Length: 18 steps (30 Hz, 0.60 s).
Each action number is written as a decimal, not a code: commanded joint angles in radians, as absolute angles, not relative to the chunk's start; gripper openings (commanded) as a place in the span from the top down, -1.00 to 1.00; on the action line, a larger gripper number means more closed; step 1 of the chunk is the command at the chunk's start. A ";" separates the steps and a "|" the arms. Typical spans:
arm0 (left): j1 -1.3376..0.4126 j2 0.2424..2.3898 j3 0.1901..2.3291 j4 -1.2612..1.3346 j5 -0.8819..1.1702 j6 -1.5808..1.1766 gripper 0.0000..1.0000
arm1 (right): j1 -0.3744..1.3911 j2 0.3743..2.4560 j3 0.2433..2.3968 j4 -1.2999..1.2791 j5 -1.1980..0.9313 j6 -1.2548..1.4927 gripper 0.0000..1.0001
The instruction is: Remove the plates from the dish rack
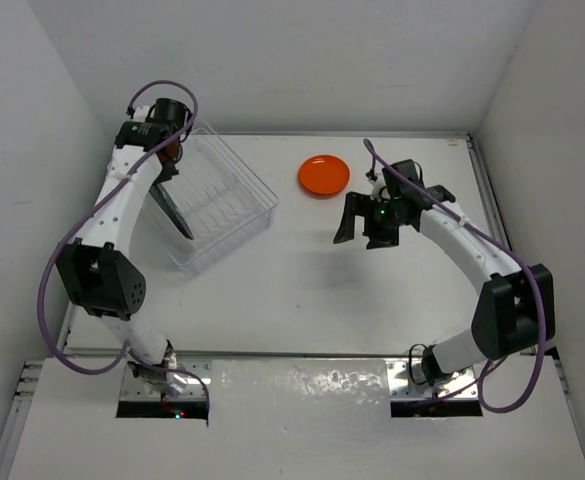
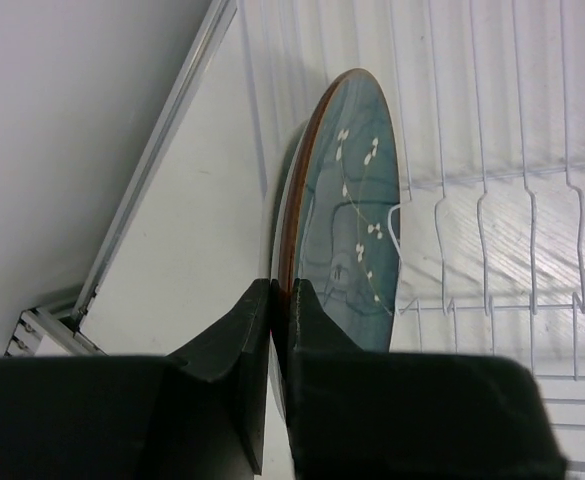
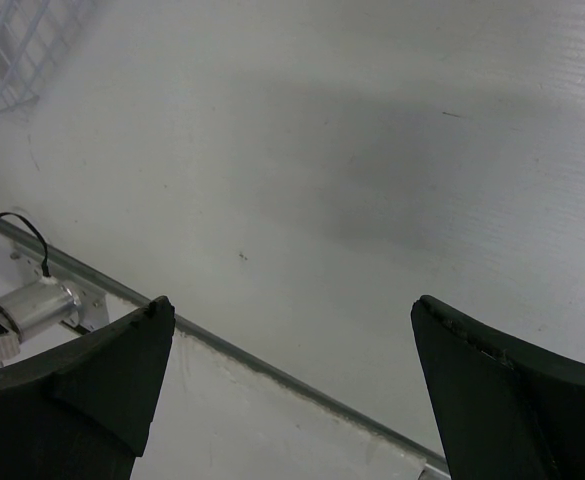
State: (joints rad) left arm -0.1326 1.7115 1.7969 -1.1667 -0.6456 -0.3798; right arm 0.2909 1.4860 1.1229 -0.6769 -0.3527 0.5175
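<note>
A dark teal plate [image 2: 357, 200] with white specks and a brown rim stands on edge in the clear dish rack [image 2: 512, 230]. My left gripper [image 2: 282, 292] is shut on the plate's rim, one finger on each face. From above, this plate [image 1: 179, 218] is a dark diagonal sliver at the left end of the rack [image 1: 234, 195], just below the left gripper [image 1: 166, 176]. An orange plate [image 1: 324, 175] lies flat on the table to the right of the rack. My right gripper [image 1: 370, 226] hovers open over bare table below the orange plate, its jaws wide apart [image 3: 292, 310] and empty.
The rack sits at an angle at the back left, close to the left wall. The white enclosure walls close in the table on the left, back and right. A corner of the rack [image 3: 12, 45] shows in the right wrist view, and the table's metal edge strip [image 3: 272, 365] shows there too.
</note>
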 commanded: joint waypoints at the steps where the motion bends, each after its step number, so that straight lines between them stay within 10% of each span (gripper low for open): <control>1: -0.132 1.606 1.891 -1.042 -0.626 -0.359 1.00 | 0.295 1.493 1.166 -0.655 -0.371 0.525 -0.98; 18: -0.132 1.447 1.913 -0.852 -0.601 -0.318 1.00 | 0.295 1.571 1.270 -0.621 -0.402 0.568 -0.98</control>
